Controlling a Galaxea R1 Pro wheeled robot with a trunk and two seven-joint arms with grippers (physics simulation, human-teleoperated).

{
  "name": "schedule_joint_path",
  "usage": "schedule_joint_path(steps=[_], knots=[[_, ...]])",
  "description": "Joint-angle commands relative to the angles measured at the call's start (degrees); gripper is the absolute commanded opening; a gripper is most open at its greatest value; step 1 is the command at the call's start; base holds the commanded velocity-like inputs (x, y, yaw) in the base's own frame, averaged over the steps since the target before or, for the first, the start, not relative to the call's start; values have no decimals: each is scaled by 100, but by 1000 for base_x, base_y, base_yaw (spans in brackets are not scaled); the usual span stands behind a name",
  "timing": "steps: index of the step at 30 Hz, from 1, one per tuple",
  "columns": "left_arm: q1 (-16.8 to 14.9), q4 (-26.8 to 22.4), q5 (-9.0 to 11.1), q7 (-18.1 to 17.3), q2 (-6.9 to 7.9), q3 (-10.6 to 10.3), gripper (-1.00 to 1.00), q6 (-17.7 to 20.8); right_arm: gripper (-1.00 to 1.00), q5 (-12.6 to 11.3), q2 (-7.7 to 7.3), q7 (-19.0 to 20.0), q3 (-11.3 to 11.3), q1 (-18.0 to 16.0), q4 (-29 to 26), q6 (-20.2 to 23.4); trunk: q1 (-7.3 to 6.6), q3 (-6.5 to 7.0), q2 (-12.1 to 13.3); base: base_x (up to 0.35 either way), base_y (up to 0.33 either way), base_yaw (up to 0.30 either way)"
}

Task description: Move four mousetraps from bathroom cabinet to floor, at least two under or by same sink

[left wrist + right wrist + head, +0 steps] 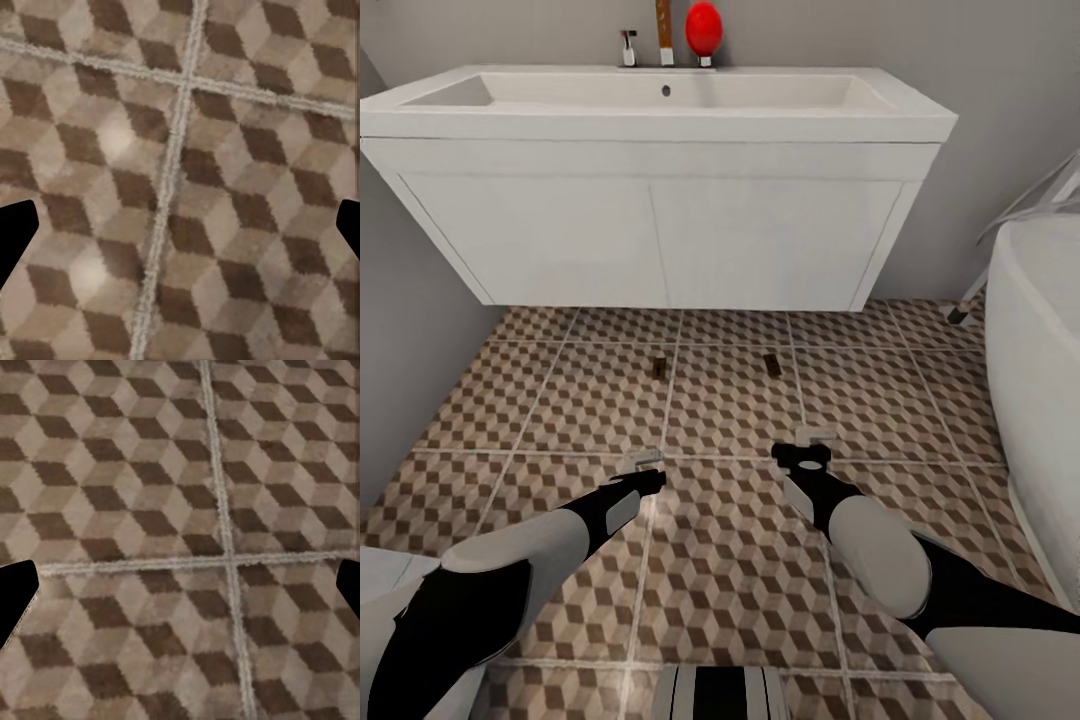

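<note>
Two small flat brown wooden mousetraps (658, 367) (772, 364) on the cube-patterned tile floor (720, 420): too small to make out metal parts. Oval white bathtub (1035, 380) cut by head view's right edge. Red rounded object (703, 28) and brown upright item (664, 30) behind wide white basin (660, 180), tops cropped. Dark fingertips (15, 240) (15, 600) clipped at both wrist views' edges.

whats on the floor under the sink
Two mousetraps lie on the bathroom floor just in front of the sink: one mousetrap left, another mousetrap right. The floor directly beneath the unit, back to the wall, is hidden by its front.
</note>
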Motion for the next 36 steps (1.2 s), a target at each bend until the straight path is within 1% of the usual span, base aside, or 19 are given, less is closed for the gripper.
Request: schedule_joint_path(steps=[1,10,36], knots=[[-4,-13,37,36,3,-46,100,-1,100,46,2,-17,-50,-1,6,-40,-23,15,40,0,0,0],[-4,-20,37,35,0,-46,100,-2,100,46,2,-17,-48,8,6,-107,-221,176,401,0,0,0],[-4,-29,33,35,-1,-46,100,-1,100,46,2,-17,-47,9,6,-118,-792,643,1444,0,0,0]])
